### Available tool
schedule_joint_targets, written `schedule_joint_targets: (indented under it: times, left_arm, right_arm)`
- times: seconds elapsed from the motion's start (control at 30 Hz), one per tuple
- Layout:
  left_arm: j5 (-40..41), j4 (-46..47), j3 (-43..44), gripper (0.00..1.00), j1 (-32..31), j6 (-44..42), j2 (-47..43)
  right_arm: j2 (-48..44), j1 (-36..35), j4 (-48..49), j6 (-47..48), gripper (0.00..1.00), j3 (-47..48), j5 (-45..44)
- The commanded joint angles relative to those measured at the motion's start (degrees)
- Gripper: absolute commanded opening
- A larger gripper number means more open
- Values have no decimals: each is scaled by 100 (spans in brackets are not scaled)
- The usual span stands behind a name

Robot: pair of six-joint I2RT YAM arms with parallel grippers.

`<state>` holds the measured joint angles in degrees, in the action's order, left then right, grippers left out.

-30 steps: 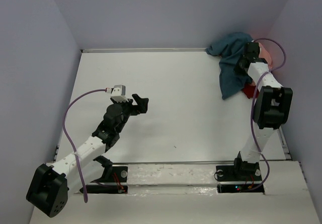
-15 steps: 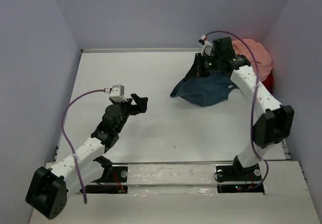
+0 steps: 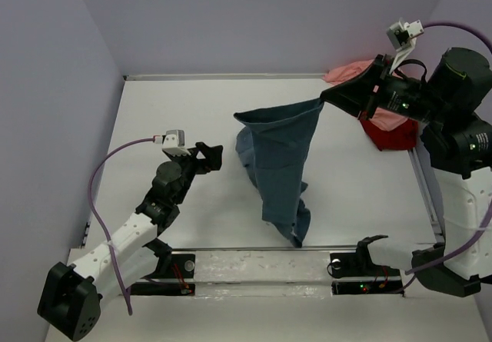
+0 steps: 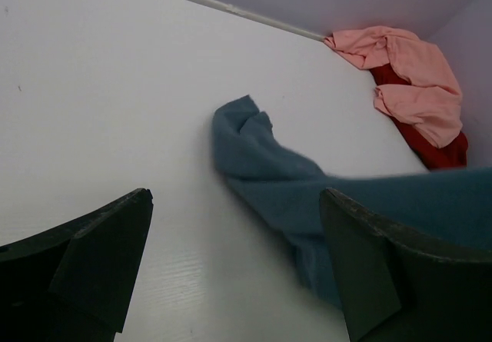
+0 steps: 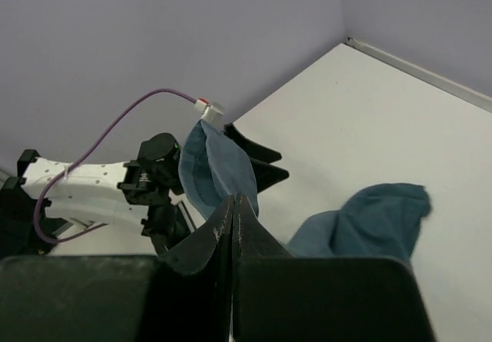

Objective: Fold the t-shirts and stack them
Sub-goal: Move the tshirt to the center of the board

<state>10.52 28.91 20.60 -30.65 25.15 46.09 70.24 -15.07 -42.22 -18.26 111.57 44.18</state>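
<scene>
Three shirts: one dark teal-blue, one salmon pink, one red, all over the right half of the white table (image 3: 177,104).
Teal shirt (image 3: 280,165): lifted by one edge at its upper right and hanging in a long, loose drape. The cloth narrows as it falls toward the table's near edge, between the two arm bases. In the left wrist view a bunched end (image 4: 246,138) lies on the table surface. The right wrist view shows another bunched part (image 5: 377,219) down on the table.
Right gripper (image 3: 327,96): fingers pressed together on the teal shirt's top edge, with no gap between them in its own wrist view (image 5: 233,204). It is raised well above the table, near the far right corner.
Salmon shirt (image 3: 346,71): crumpled in the far right corner against the back wall. The left wrist view shows it lying partly over the red one (image 4: 407,73).
Red shirt (image 3: 388,131): under and just beside the salmon shirt, along the right wall; the right arm hides part of it from above. A dark red edge shows in the left wrist view (image 4: 434,150).
Left gripper (image 3: 211,156): fingers spread wide with nothing between them — over the left half of the table, pointing toward the teal shirt and apart from it.
Cable (image 3: 108,173): a purple loop arching from the left wrist camera back along the arm.
</scene>
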Motion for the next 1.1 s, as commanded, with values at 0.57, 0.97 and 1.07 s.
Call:
schedule_joint_targets:
  times: [0.57,0.97,1.07]
  left_arm:
    - [-1560,932,207,99,-11,-10,839]
    - [-2318,1056,533,99,-20,-36,1711]
    - [-2441,1100,533,99,-19,-36,1780]
  right_arm:
    - [430,-31,38,340,0,-1313,-894]
    - [956,-31,178,885,0,-2077,-3398]
    - [1202,-31,275,938,0,-2113,-3399]
